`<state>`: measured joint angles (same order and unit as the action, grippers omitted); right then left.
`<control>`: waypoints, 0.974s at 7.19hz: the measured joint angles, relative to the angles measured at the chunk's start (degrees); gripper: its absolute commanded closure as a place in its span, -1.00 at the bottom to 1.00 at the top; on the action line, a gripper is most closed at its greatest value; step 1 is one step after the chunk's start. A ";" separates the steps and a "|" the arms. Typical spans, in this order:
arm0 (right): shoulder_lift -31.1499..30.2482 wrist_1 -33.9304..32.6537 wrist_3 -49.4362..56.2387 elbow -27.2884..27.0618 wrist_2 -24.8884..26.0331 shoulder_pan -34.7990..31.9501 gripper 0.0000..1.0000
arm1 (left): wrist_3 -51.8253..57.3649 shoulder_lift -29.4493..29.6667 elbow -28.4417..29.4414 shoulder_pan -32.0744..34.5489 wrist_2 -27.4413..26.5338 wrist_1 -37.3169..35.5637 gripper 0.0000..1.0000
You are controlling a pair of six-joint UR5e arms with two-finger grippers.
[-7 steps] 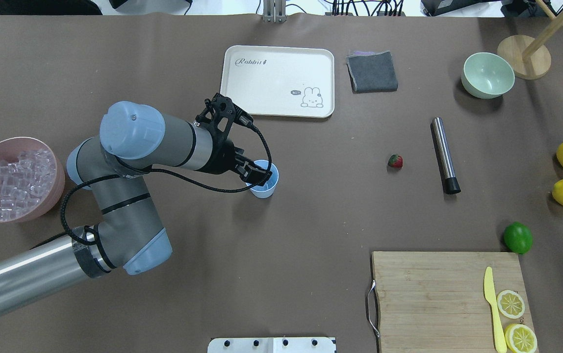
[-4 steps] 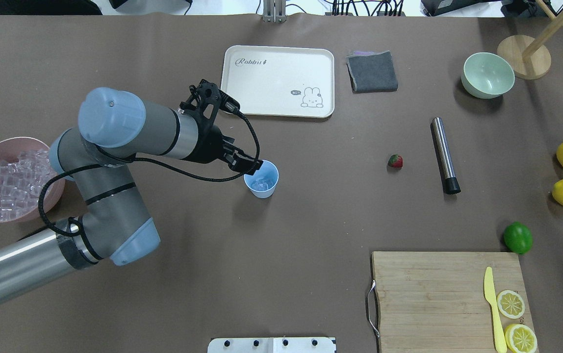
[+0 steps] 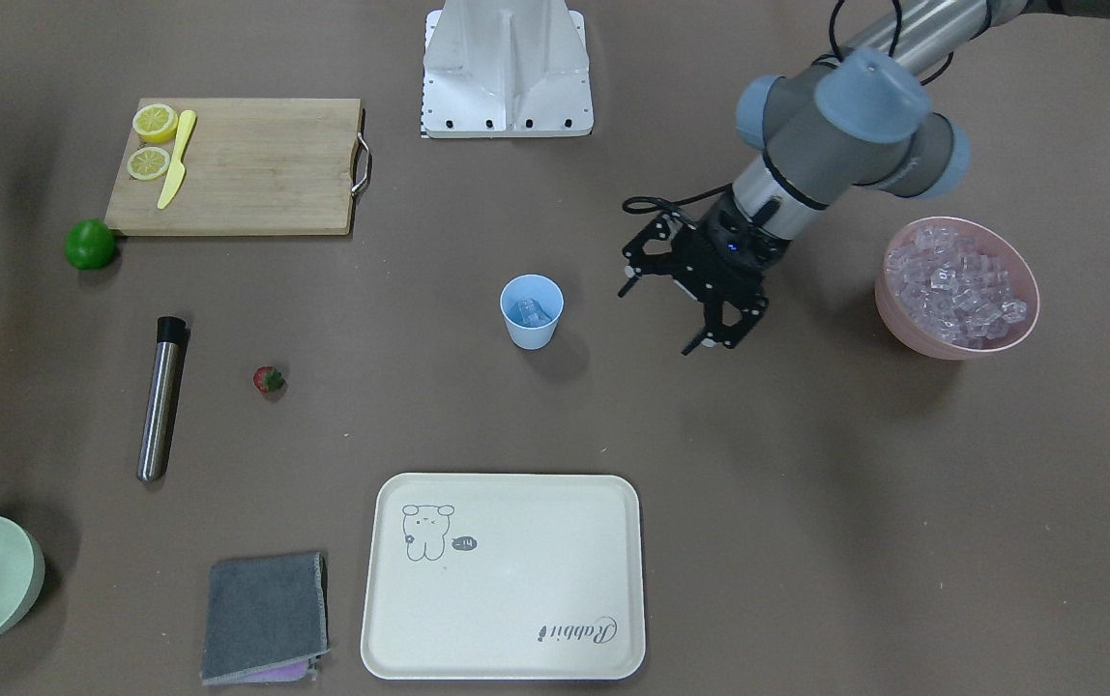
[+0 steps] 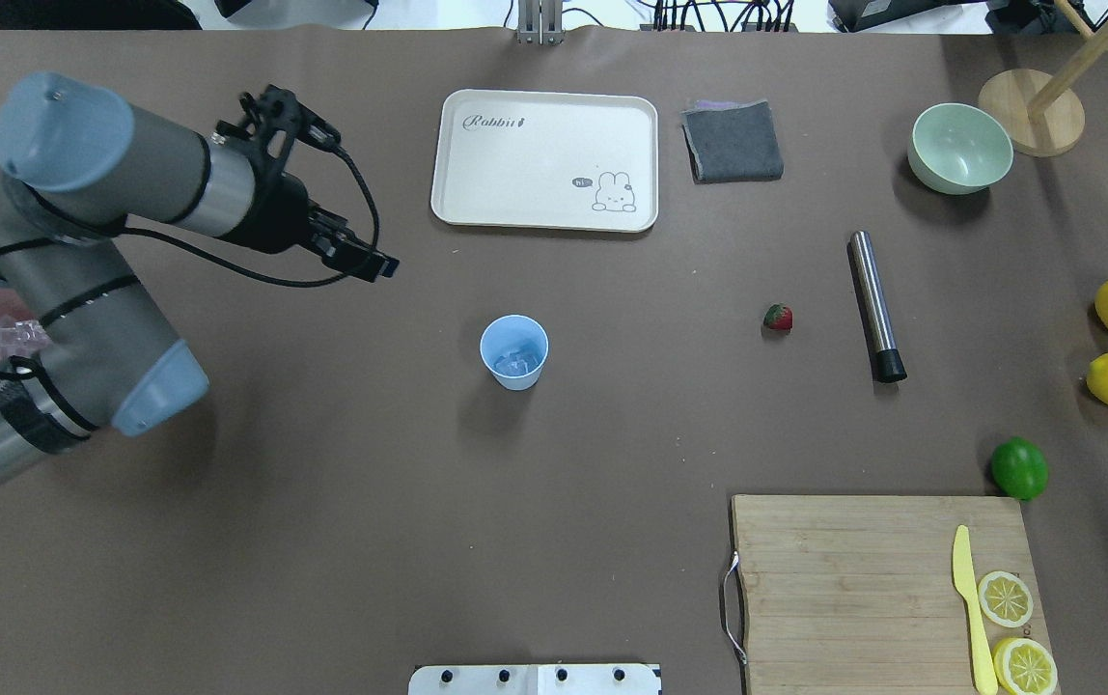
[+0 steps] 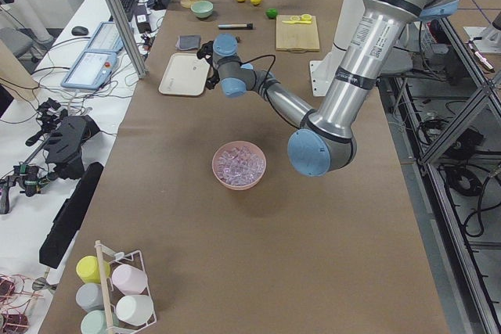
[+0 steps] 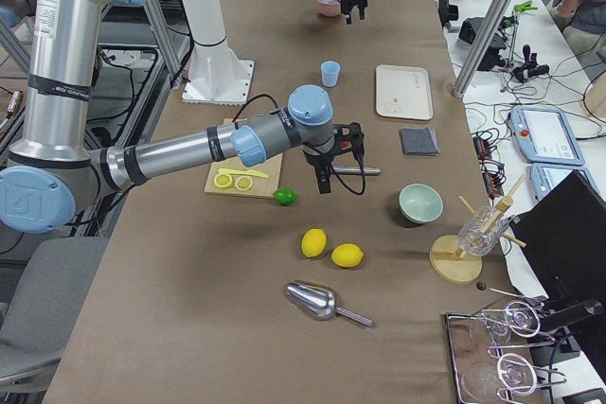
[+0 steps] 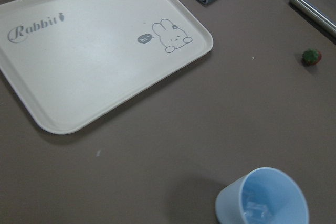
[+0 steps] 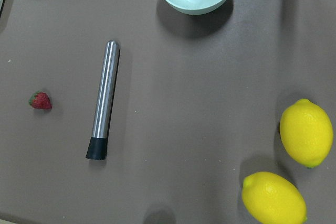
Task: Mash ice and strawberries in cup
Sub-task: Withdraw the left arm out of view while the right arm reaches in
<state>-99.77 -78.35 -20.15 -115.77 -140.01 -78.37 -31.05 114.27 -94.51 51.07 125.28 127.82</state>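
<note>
Bearing "Rabbit" and "hi", the tray (image 4: 515, 164) lies near the cup (image 4: 515, 380).

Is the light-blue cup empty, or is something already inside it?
Not empty: the cup stands upright with ice cubes at its bottom; the strawberry lies outside it.

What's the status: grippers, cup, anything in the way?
Left gripper open, empty; right gripper open, empty. Cup holds ice; strawberry on table, apart. Nothing between them.
</note>
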 measured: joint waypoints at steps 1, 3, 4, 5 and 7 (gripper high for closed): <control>2.33 -0.26 -0.16 1.23 1.50 1.81 -0.99 | 2.50 -1.50 0.07 4.49 3.64 -1.18 -0.94; 7.88 -0.47 -3.92 3.52 5.21 7.31 -0.99 | 12.22 -4.88 0.19 13.35 10.01 -5.31 -0.94; 10.59 -0.49 -7.93 3.92 6.61 10.14 -0.99 | 16.46 -6.47 0.07 16.85 12.64 -7.37 -0.94; 12.89 -0.51 -11.75 4.07 8.11 12.74 -0.99 | 20.06 -8.43 -0.11 19.88 15.18 -8.34 -0.94; 16.38 -0.51 -17.75 4.17 11.74 17.81 -0.99 | 27.26 -12.81 -0.31 25.66 19.46 -8.86 -0.94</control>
<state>-83.40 -78.86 -37.90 -111.61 -128.27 -60.56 -3.78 101.46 -94.83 76.73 144.75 118.96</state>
